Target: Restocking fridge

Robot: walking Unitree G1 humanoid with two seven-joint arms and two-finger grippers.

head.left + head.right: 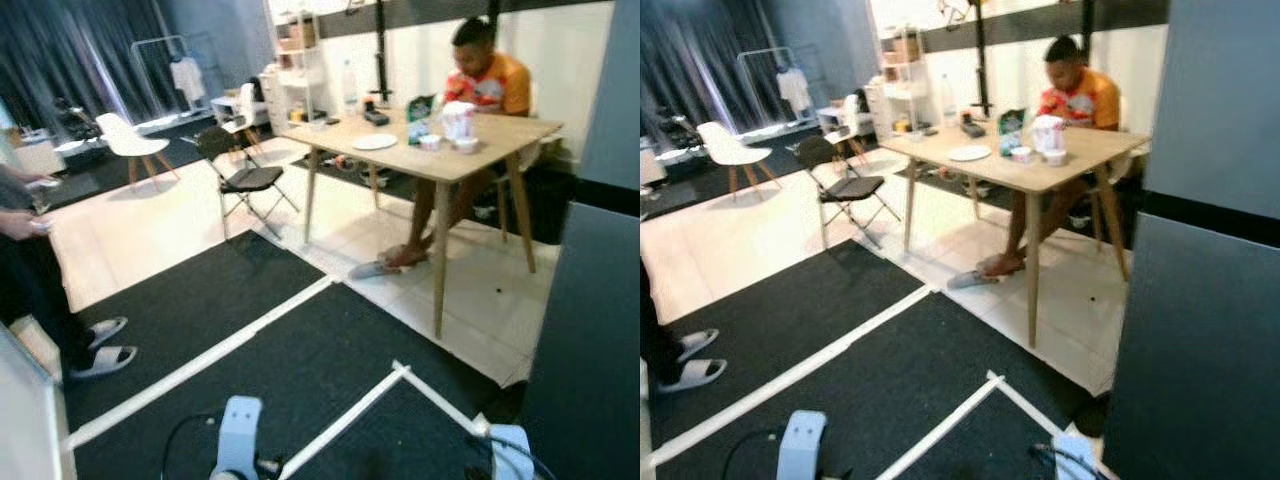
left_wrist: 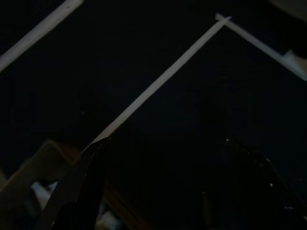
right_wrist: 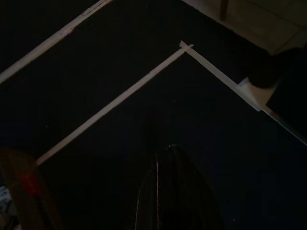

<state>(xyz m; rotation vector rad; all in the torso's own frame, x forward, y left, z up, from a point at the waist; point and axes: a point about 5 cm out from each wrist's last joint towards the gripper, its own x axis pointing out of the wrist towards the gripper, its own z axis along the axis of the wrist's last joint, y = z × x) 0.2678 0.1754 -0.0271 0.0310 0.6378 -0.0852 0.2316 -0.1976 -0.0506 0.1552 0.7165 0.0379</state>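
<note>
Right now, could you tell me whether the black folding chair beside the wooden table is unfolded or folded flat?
Unfolded. The black folding chair stands upright on its spread legs with its seat level, beside the wooden table, and nobody sits on it.

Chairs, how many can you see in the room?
3, maybe more hidden: two white chairs far back on the left, and a black folding chair at the wooden table's left end. The seated person's seat is hidden.

Your left gripper [image 2: 163, 187] hangs low with fingers spread apart; your right gripper [image 3: 172, 191] hangs low, fingers pressed together.
</note>
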